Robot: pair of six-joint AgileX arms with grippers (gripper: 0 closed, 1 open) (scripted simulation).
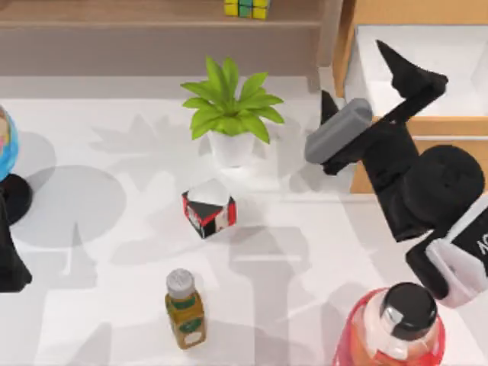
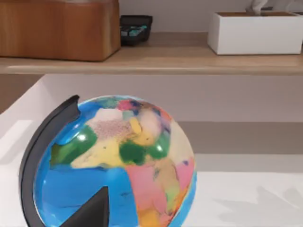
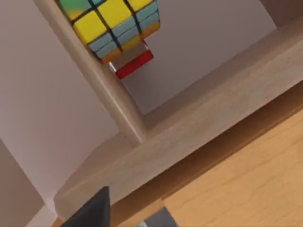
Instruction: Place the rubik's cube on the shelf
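The rubik's cube rests on the shelf at the back, towards its right end, showing yellow and green squares. In the right wrist view the rubik's cube sits on the shelf board, well beyond one dark fingertip. My right gripper hangs to the right of the cube and nearer the front, in front of the drawer unit. It is open, its fingers spread wide with nothing between them. My left arm is parked at the table's left edge, in front of the globe.
A potted plant stands mid-table, with a red, black and white cube and an olive bottle nearer the front. A pink bottle is at the front right. The drawer unit sits at the back right.
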